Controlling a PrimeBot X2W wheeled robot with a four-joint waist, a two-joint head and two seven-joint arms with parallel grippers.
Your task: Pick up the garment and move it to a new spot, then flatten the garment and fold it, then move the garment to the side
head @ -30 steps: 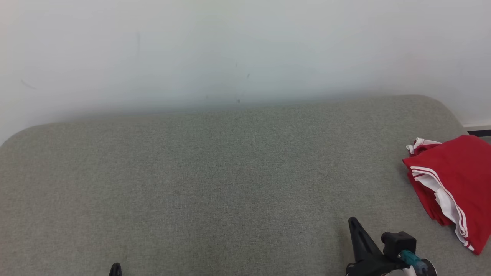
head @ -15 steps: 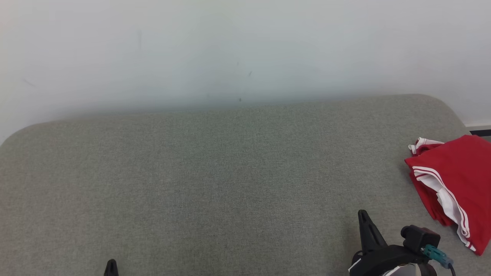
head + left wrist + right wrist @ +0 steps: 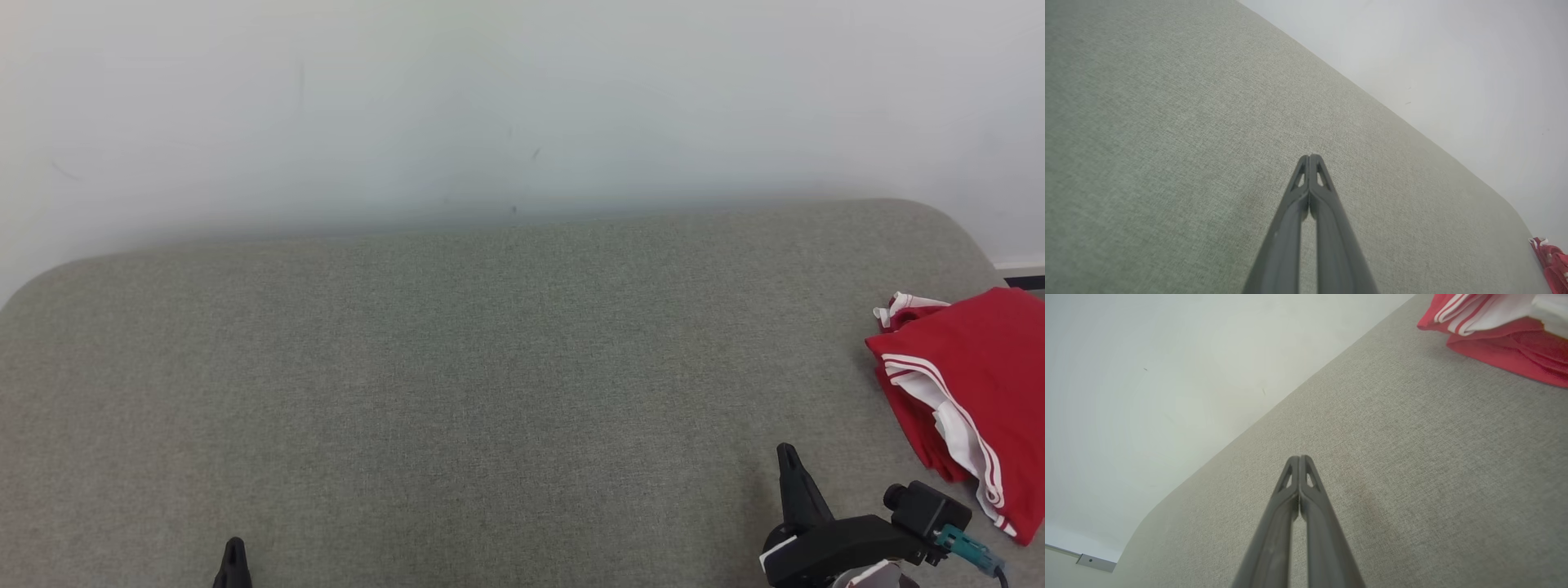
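The garment [image 3: 976, 392] is red with white stripes and lies folded at the right edge of the grey cushioned surface [image 3: 490, 367]. It also shows at the top right of the right wrist view [image 3: 1498, 330], and a red corner of the garment [image 3: 1551, 265] peeks in at the lower right of the left wrist view. My right gripper [image 3: 788, 457] is low on the right, left of the garment and apart from it, shut and empty [image 3: 1299, 458]. My left gripper [image 3: 234, 545] pokes in at the bottom left, shut with nothing in it [image 3: 1309, 157].
A pale wall [image 3: 522, 106] runs behind the grey surface. The surface's rounded corners fall away at the far left and far right. A strip of skirting [image 3: 1016, 273] shows beyond the right corner.
The right gripper has drifted right and turned more upright. The left gripper tip has risen slightly into view. The garment has stayed in place.
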